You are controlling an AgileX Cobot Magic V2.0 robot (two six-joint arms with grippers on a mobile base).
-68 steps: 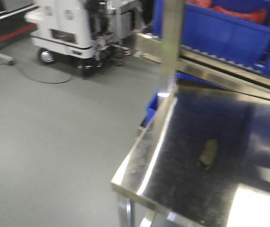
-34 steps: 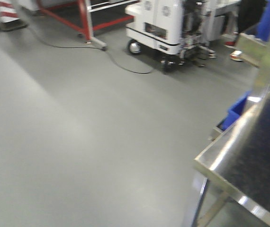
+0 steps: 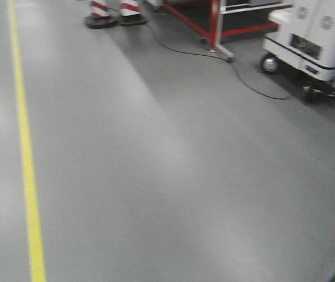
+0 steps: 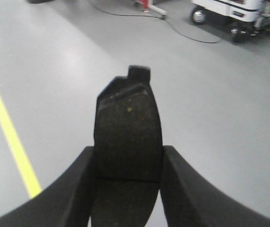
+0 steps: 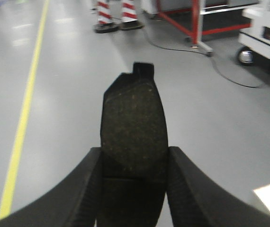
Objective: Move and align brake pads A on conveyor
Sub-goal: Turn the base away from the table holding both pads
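Open grey floor (image 3: 156, 176) across the middle; striped cones (image 3: 113, 13) at eleven, red frame (image 3: 215, 26) at one, white cart (image 3: 314, 35) at two.

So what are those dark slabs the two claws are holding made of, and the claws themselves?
The left pad and right pad look like pressed gritty composite: matte brown-black, grainy, with pale flecks. The tab on top may be metal backing; unclear. The gripper fingers look like matte black moulded plastic or rubber; I can't tell which.
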